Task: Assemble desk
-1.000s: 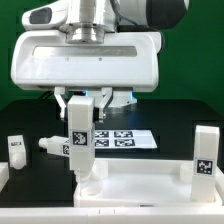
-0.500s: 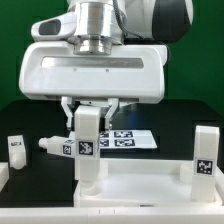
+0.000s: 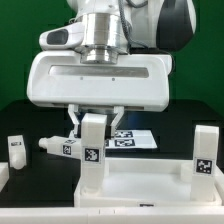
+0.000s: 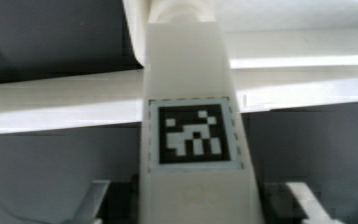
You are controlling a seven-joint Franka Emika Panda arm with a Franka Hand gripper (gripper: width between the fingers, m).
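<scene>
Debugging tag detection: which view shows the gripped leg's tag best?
Wrist view: the leg fills the frame, its tag large and face-on. Exterior view shows the upright leg in the gripper, with the tag small.

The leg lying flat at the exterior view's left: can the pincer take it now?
Probably not yet. The pincer is shut on a second leg, held upright at the tabletop panel. The lying leg has nothing over it, but the pincer must let go first.
</scene>
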